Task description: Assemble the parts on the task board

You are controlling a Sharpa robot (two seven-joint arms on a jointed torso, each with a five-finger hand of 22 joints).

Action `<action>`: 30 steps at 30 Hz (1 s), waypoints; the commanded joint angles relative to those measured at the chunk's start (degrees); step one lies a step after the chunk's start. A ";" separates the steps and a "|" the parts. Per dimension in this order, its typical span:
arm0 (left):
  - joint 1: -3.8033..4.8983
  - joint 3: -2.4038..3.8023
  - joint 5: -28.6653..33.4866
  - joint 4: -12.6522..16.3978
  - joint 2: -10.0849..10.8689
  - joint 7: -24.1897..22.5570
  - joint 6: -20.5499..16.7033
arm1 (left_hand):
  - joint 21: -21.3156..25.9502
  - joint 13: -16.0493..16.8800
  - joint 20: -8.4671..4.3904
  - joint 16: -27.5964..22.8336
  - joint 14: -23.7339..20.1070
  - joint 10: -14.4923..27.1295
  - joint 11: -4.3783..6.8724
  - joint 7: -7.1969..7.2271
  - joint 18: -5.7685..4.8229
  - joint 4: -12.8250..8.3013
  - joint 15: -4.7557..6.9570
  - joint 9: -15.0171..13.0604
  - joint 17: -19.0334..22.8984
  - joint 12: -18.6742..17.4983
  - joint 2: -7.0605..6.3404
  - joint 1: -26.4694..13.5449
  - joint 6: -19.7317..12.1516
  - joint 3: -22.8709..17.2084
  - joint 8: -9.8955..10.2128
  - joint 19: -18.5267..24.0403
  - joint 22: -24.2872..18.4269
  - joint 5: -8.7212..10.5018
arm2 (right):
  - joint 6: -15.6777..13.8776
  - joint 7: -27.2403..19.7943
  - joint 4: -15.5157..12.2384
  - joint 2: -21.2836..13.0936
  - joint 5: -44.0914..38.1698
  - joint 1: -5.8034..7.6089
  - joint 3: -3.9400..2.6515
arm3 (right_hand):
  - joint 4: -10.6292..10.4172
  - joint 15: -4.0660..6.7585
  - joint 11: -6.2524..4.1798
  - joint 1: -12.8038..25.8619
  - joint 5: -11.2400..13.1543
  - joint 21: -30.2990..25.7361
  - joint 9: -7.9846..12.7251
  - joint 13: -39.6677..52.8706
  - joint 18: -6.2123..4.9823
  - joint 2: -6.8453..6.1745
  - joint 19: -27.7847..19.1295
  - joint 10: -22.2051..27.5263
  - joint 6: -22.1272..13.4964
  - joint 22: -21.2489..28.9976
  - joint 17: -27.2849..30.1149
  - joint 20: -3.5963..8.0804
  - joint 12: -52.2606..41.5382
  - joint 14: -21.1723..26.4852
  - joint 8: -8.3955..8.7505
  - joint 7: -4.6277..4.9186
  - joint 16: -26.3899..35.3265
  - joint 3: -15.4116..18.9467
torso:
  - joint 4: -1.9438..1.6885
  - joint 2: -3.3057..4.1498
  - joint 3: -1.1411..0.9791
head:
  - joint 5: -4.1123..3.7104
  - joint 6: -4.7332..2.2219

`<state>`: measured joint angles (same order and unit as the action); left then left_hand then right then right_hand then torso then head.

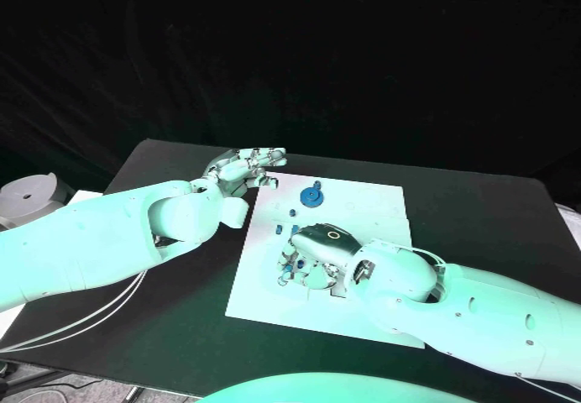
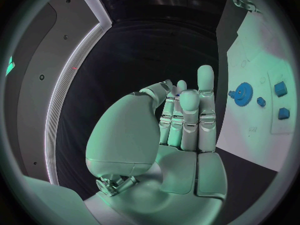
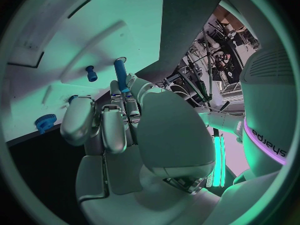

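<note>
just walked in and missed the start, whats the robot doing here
The robot is assembling small blue parts on the white task board. Its right hand is down over the board's middle and grips a blue rod in its fingertips. Its left hand hangs by the board's far left corner, fingers together and holding nothing. A blue gear lies on the board near that hand, with a few smaller blue pieces beside it.

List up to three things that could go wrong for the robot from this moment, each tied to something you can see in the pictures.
1. The right hand holds a blue rod near its fingertips; the rod might slip or tilt before it is seated.
2. That hand covers the middle of the task board, so small parts under it could get knocked.
3. The left hand sits at the board's far corner near the blue gear and might nudge it.
</note>
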<state>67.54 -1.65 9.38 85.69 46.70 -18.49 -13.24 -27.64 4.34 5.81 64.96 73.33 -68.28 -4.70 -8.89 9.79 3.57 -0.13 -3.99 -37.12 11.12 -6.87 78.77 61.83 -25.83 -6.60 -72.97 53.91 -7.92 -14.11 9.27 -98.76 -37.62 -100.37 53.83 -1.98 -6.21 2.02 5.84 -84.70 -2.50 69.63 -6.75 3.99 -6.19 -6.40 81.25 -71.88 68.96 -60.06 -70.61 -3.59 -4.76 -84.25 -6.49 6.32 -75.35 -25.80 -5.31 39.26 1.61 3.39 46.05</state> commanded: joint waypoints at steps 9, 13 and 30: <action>0.03 0.03 -0.19 0.02 -0.20 -0.24 1.11 | 0.12 0.03 -0.02 -0.14 -0.26 0.47 -0.11 -0.29 0.61 -0.36 0.03 0.07 0.06 0.34 0.34 -0.01 -0.25 0.10 0.01 -0.33 -0.08 -0.01 | 1.83 -0.09 1.79 1.52 -0.85 -0.17 0.87 | 4.65 0.27 -3.38 -0.39 -0.37 0.04 -0.07 0.35 0.29 0.85 -0.14 -3.92 0.05 0.05 0.02 0.16 -0.15 -2.61 0.19 0.35 -0.27 -4.98 | -0.07 0.02 0.00 | 0.22 0.16; 0.03 0.03 -0.19 0.01 -0.18 -0.23 1.11 | 0.12 0.03 -0.02 -0.14 -0.26 0.47 -0.11 -0.29 0.61 -0.36 0.03 0.07 0.06 0.34 0.34 -0.01 -0.25 0.10 0.01 -0.33 -0.08 -0.01 | 1.76 -0.17 2.10 1.75 -0.72 -0.23 0.99 | 4.65 0.27 -3.38 -0.39 -0.37 0.04 -0.07 0.35 0.29 0.85 -0.14 -3.92 0.05 0.05 0.02 0.16 -0.15 -2.61 0.19 0.35 -0.27 -4.98 | -0.02 0.01 0.03 | 0.28 0.22; 0.03 0.03 -0.21 0.07 0.04 -0.22 1.12 | 0.12 0.03 -0.02 -0.14 -0.26 0.47 -0.11 -0.29 0.61 -0.36 0.03 0.07 0.06 0.34 0.34 -0.01 -0.25 0.10 0.01 -0.33 -0.08 -0.01 | 2.26 0.16 1.12 1.19 -1.06 -0.40 1.15 | 4.74 0.25 -3.36 -0.28 -0.37 0.01 -0.11 0.36 0.28 0.88 -0.19 -3.95 0.05 0.10 0.03 0.15 -0.09 -2.60 0.20 0.36 -0.28 -5.12 | -0.09 -0.01 0.02 | 0.47 0.36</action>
<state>67.54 -1.66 9.38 85.65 46.77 -18.44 -13.17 -27.64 4.34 5.81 64.96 73.33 -68.28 -4.70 -8.89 9.79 3.57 -0.13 -3.99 -37.12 11.12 -6.87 78.77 61.83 -25.83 -6.60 -72.97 53.91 -7.92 -14.58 8.63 -97.76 -36.31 -100.66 53.91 -1.26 -6.06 2.15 5.99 -84.70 -2.64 69.62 -6.77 4.24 -6.18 -6.40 81.25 -72.03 69.07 -60.01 -70.61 -3.59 -4.44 -84.12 -6.19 6.46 -75.34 -25.94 -5.40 39.25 1.64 3.82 46.41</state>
